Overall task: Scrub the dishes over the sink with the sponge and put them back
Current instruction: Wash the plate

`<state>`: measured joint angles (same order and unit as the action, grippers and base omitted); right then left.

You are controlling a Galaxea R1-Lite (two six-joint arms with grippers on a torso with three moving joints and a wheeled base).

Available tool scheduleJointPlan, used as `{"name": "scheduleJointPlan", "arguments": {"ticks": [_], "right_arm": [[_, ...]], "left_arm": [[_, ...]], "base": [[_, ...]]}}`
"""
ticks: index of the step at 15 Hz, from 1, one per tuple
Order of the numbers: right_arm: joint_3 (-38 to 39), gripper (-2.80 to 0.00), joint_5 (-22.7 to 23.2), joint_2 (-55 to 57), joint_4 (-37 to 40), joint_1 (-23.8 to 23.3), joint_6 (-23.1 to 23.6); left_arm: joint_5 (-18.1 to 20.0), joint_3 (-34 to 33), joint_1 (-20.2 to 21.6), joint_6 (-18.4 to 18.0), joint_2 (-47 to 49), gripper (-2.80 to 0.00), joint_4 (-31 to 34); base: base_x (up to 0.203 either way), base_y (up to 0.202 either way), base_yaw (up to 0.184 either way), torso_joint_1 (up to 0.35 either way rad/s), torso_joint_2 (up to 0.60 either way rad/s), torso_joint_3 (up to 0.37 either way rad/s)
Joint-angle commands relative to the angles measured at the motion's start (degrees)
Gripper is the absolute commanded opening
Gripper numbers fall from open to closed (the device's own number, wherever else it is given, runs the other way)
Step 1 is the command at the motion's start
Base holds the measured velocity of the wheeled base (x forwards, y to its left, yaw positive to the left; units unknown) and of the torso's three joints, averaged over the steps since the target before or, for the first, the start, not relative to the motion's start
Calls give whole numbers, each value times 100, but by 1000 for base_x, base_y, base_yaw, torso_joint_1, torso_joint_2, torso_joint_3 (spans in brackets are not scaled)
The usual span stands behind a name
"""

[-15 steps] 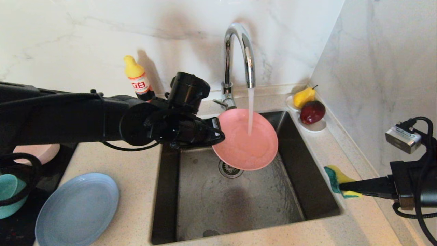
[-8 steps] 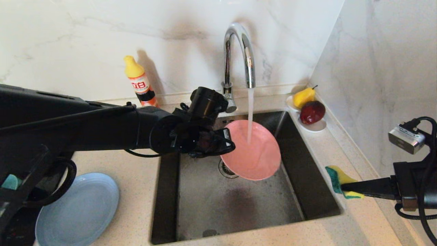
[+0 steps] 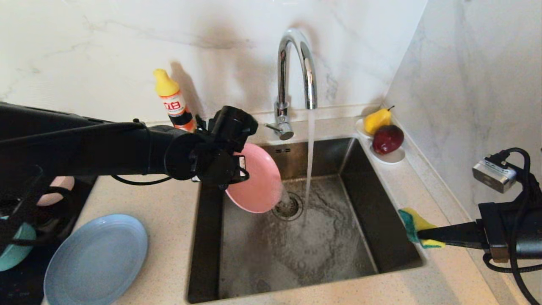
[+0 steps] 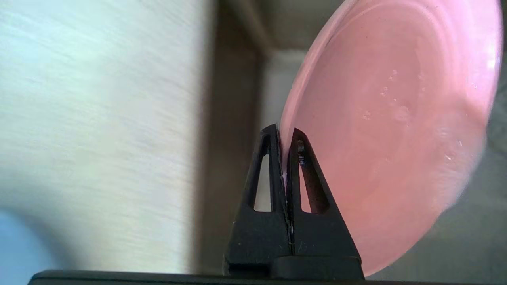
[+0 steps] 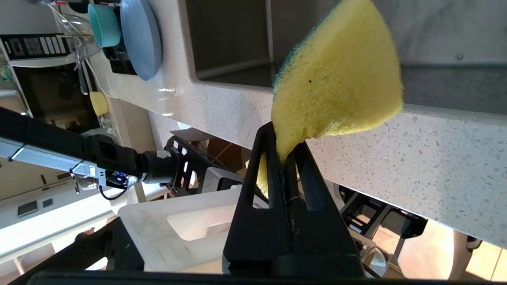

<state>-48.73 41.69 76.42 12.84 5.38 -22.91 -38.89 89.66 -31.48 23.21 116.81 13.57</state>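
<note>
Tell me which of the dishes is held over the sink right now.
The salmon-pink plate, pinched at its rim by the left claw and tilted over the sink. The light blue plate lies flat on the counter.

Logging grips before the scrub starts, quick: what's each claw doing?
Left claw: shut on the pink plate.
Right claw: shut on the sponge.

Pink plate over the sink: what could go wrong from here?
1. The left gripper pinches only the rim of the wet, tilted pink plate; it could slip into the sink.
2. The tap is running, so splashing is likely.
3. The right gripper pinches just a corner of the sponge; scrubbing might pull it free.
</note>
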Motion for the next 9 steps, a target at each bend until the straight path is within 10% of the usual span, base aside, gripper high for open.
{"name": "scheduleJointPlan", "arguments": {"ticks": [1, 9], "right_arm": [[12, -280, 23, 93, 8, 7, -12], [118, -280, 27, 154, -18, 24, -3]], "left_arm": [[-276, -2, 36, -124, -287, -280, 6], [-627, -109, 30, -276, -771, -280, -14]], "base": [[0, 0, 0, 0, 0, 0], [0, 0, 0, 0, 0, 0]]}}
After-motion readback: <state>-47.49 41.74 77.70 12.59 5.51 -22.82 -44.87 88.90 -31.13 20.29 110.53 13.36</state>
